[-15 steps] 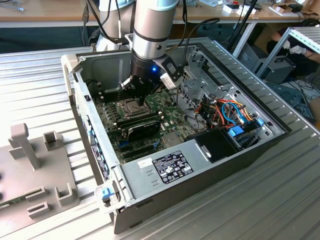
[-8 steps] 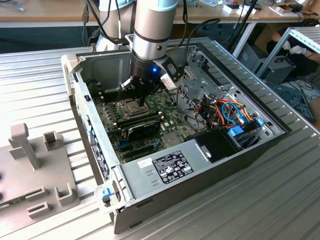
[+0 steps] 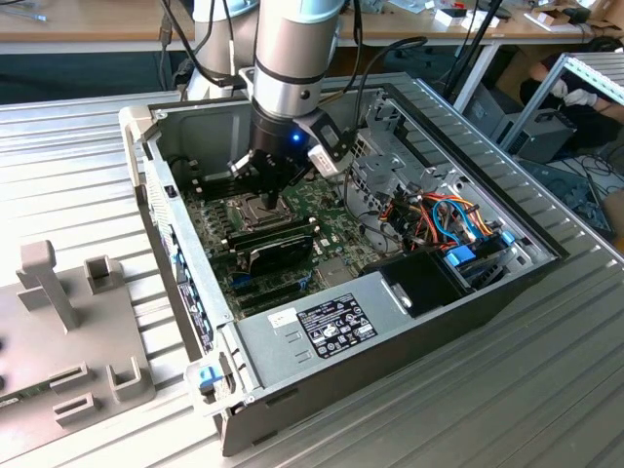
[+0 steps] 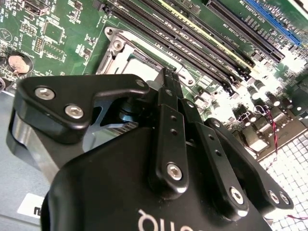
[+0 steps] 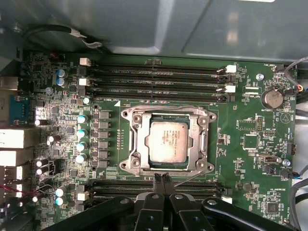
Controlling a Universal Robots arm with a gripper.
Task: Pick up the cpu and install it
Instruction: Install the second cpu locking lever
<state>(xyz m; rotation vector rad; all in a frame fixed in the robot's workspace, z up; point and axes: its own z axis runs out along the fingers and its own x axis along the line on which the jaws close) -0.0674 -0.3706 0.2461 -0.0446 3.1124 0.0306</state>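
1. The cpu (image 5: pixel 167 145) lies flat in the metal socket frame (image 5: pixel 132 144) in the middle of the green motherboard (image 5: pixel 250 115). Its silver-grey top faces up, with smears on it.

2. In the first wrist view the gripper (image 5: pixel 162 179) is just off 1 edge of that frame. Its 2 fingers (image 5: pixel 157 182) are pressed together with no gap between them, and they hold nothing.

3. The fingertips point toward the cpu. It lies straight ahead of them along the direction they point, past the frame's near bar, with its centre line close to theirs. Between the fingertips and the chip I can see only that bar.

4. The chip is nearly square, so it has no real long axis. Its edges run parallel to the frame and to the memory slots (image 5: pixel 154 79) on either side of the socket.

5. The second wrist view looks over the gripper body and shows the closed tips (image 4: pixel 168 77) low over the socket area, beside the frame's corner (image 4: pixel 115 44).

6. In the exterior view the arm (image 3: pixel 292 49) reaches down into the open computer case (image 3: pixel 322 327), which rests on a ribbed metal surface (image 3: pixel 468 409). The gripper (image 3: pixel 270 201) sits right over the socket.

7. Judging from this, the chip is already seated and the frame's lid has not been closed over it.
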